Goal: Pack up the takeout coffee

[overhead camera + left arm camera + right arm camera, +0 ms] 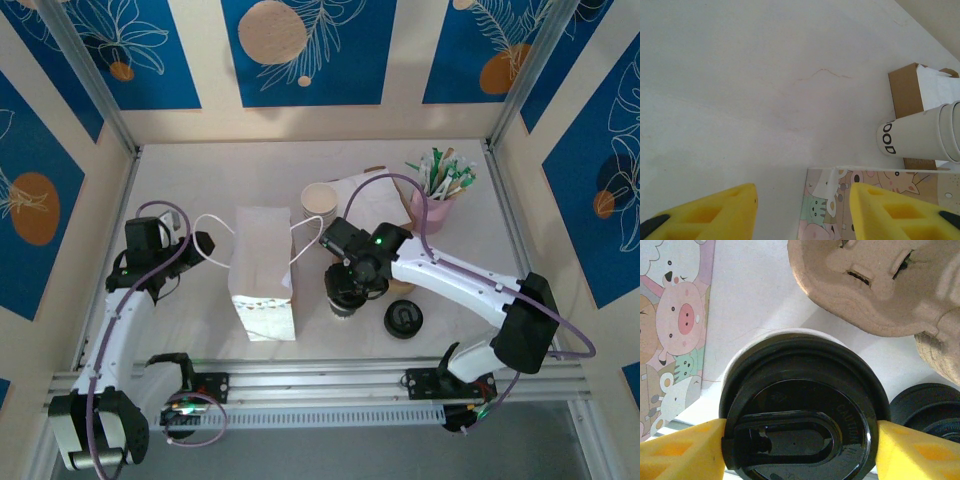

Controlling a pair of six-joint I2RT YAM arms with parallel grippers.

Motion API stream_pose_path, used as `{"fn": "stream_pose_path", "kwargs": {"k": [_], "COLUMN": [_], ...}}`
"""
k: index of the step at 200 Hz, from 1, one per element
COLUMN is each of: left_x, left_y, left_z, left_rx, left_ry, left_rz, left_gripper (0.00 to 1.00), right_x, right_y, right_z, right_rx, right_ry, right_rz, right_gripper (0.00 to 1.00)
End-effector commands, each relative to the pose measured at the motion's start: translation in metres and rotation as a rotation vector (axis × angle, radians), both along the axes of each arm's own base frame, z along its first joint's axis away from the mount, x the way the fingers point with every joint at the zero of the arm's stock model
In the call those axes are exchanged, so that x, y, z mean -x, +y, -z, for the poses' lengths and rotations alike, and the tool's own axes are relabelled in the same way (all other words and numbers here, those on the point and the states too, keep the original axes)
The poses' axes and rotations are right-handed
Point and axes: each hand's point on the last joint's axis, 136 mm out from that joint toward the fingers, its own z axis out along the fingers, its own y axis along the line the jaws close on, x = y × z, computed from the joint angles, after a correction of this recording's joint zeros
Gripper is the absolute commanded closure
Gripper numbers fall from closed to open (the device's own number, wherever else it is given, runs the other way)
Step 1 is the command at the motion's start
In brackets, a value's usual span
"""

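Observation:
The takeout coffee (800,390), a cream cup under a black lid, stands on the table just right of the paper bag (262,270). My right gripper (800,440) is part open over it, one yellow finger at each side of the lid. From above, that gripper (348,290) covers most of the cup (343,308). My left gripper (178,242) hovers left of the bag, by its white handle loop (205,240). In the left wrist view this gripper (802,190) is open with nothing between its fingers, and the bag's cartoon-printed side (840,210) lies below it.
A loose black lid (403,318) lies right of the coffee. A stack of lidless cream cups (318,200) and a moulded cardboard tray (880,285) sit behind it. A pink cup of sticks (435,205) stands at the back right. A brown napkin box (905,90) lies beside the cup stack.

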Motion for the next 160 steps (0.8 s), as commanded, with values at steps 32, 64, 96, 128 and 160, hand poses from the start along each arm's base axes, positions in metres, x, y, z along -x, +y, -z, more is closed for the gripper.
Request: {"fn": "stream_pose_path", "kwargs": {"k": [32, 64, 96, 128, 160], "left_x": [0.002, 0.002, 0.002, 0.002, 0.002], "left_y": [-0.001, -0.001, -0.002, -0.002, -0.002], "left_z": [-0.004, -0.004, -0.004, -0.004, -0.004], "left_rx": [-0.012, -0.012, -0.009, -0.01, -0.01], "left_ry": [-0.011, -0.012, -0.011, -0.011, -0.01], "left_rz": [0.01, 0.009, 0.014, 0.013, 0.013], "left_gripper": [0.48, 0.48, 0.48, 0.48, 0.48], "right_x": [0.005, 0.005, 0.007, 0.01, 0.006], "right_y": [0.007, 0.006, 0.009, 0.008, 0.009], "right_z": [0.005, 0.0, 0.006, 0.011, -0.001], "right_rx": [-0.026, -0.019, 0.001, 0.042, 0.044], "right_ry": [0.027, 0.012, 0.026, 0.033, -0.007], "right_rz": [0.026, 0.028, 0.019, 0.019, 0.028], "right_gripper": [0.3, 0.3, 0.3, 0.29, 0.3]}}
